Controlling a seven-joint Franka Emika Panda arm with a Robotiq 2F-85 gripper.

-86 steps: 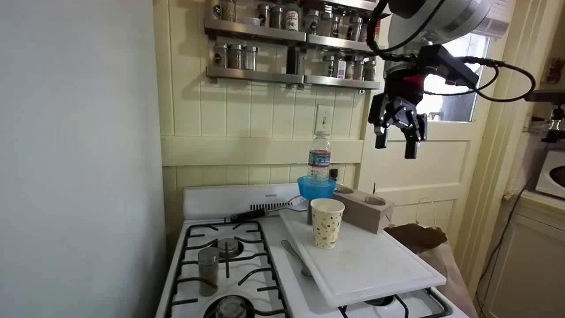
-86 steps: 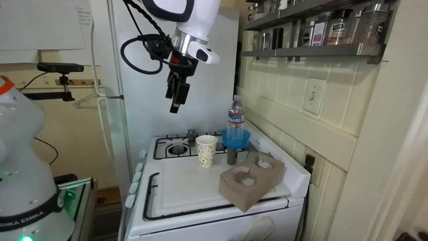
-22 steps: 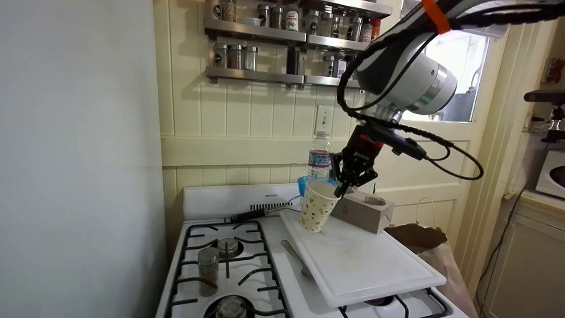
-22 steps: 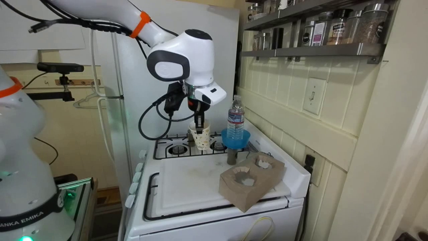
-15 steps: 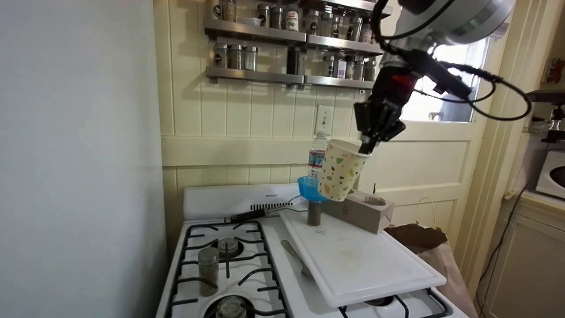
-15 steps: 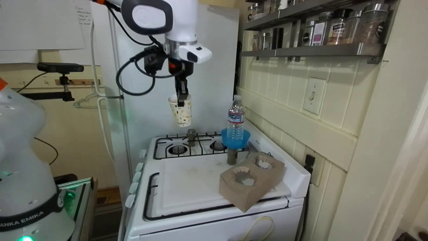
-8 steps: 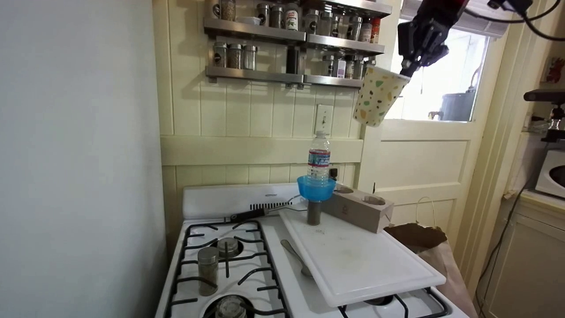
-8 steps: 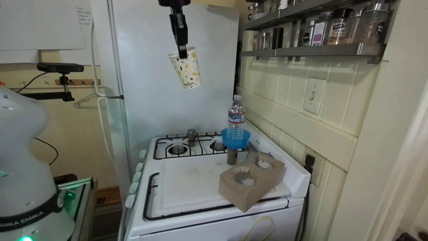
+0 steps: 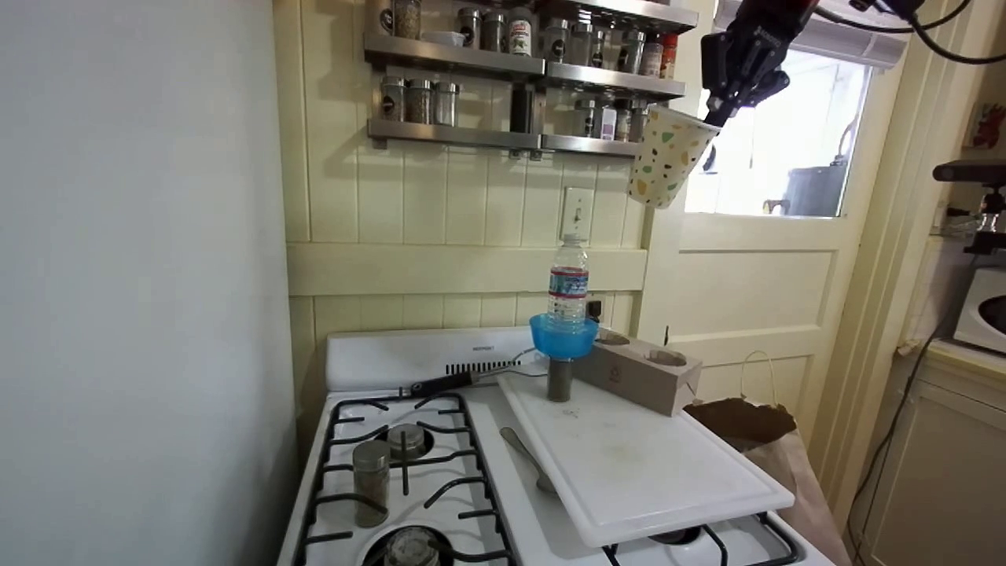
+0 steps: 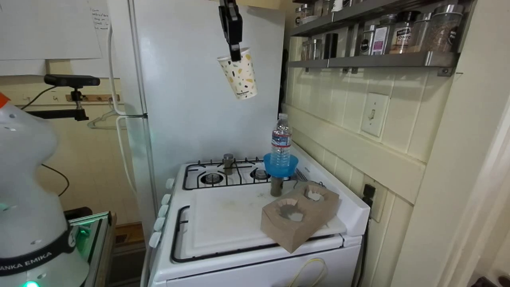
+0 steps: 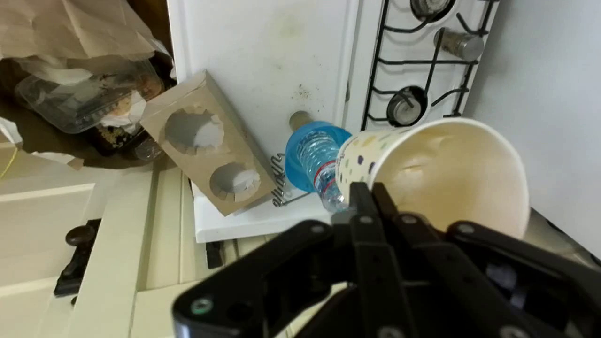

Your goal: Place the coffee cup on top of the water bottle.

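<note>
Gripper (image 11: 370,193): pinching the coffee cup (image 10: 239,77) by its wall at the rim, one fingertip inside the mouth, the other against the outside.
Cup's place: held in the air, in both exterior views showing higher than the cap of the water bottle (image 9: 567,283) and off to its side, apart from it.
Cup's inside: cream inner wall with a small crease, seen through the mouth in the wrist view.
Cup's direction: in both exterior views the mouth points up and away from the bottle, the narrower base down and toward the bottle's side.
Cup's long axis: tilted, plainly off the bottle's upright line.
Bottle: upright, capped, labelled round the middle; its liquid level cannot be made out.
Blue bowl (image 9: 564,343): around the bottle's foot, which stands in it.
Narrow jar (image 9: 559,383): under bowl and bottle, on the cutting board (image 9: 652,472); contents too small to tell.
Cardboard carrier (image 10: 279,229): just beside the bottle, two ragged holes in its top, white showing through.
Paper bag (image 11: 70,33): past the carrier from the bottle, holding a clear plastic box (image 11: 77,96) and whitish paper (image 11: 135,110).
Lidded jar (image 9: 370,487): well apart from the bottle, upright on the stove (image 9: 393,362), brownish fill.
Shelf jars (image 9: 419,102): on the wall, higher than the bottle, fills of differing shades.
</note>
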